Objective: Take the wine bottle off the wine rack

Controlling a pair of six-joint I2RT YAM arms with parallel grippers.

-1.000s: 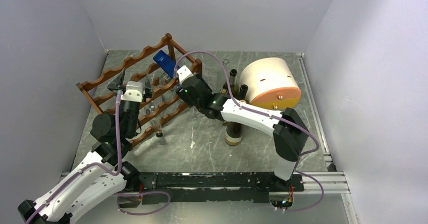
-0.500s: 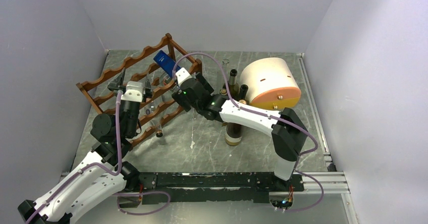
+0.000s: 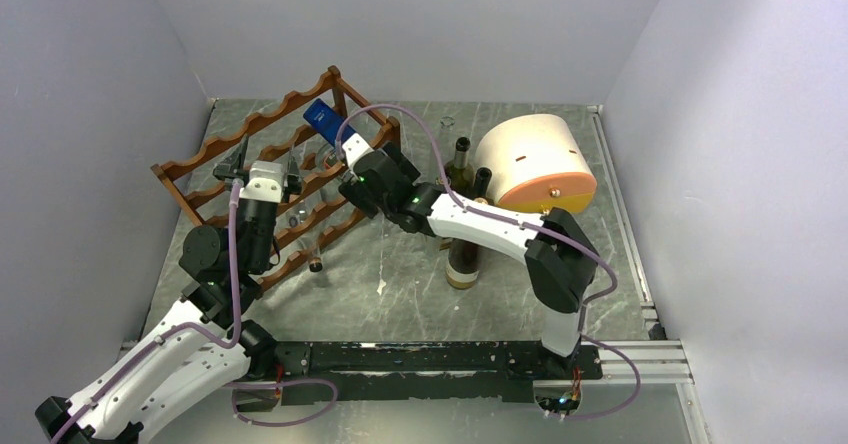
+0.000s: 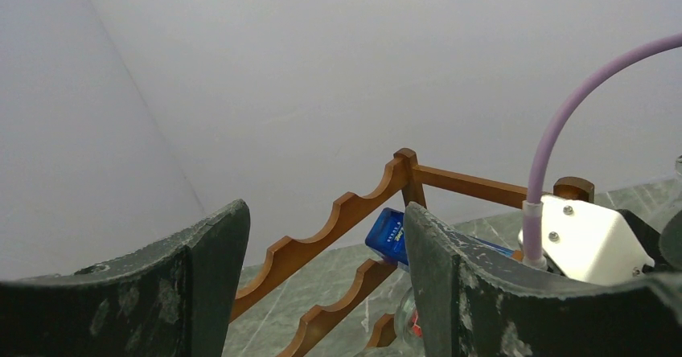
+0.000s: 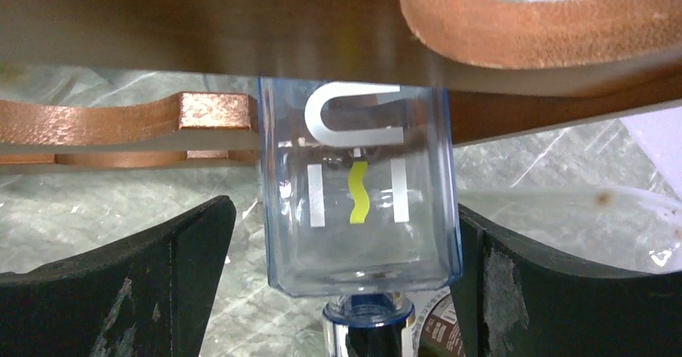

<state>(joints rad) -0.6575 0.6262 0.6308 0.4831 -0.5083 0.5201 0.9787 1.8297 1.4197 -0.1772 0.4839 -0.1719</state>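
The reddish-brown wine rack (image 3: 262,129) stands tilted at the back left. A blue-tinted, square-sided wine bottle (image 3: 325,121) lies across its top tier, neck towards the right arm. My right gripper (image 3: 347,160) is open around the bottle's shoulder end. In the right wrist view the bottle (image 5: 358,196) sits between the fingers (image 5: 185,268) under a rack rail (image 5: 523,35); there is a gap on the left, and the right finger is close to the glass. My left gripper (image 3: 266,156) hovers open over the rack's front, holding nothing. In its wrist view the rails (image 4: 354,204) and bottle base (image 4: 386,232) lie beyond.
A cream-and-orange drum-shaped box (image 3: 530,164) lies at the back right. Dark upright bottles (image 3: 459,164) (image 3: 463,254) stand beside it, under the right forearm. Clear glass bottles (image 3: 300,219) rest in the rack's lower tiers. Grey walls close in on three sides.
My right gripper has opened wide but barely moved. The left arm and the bottle have not moved.
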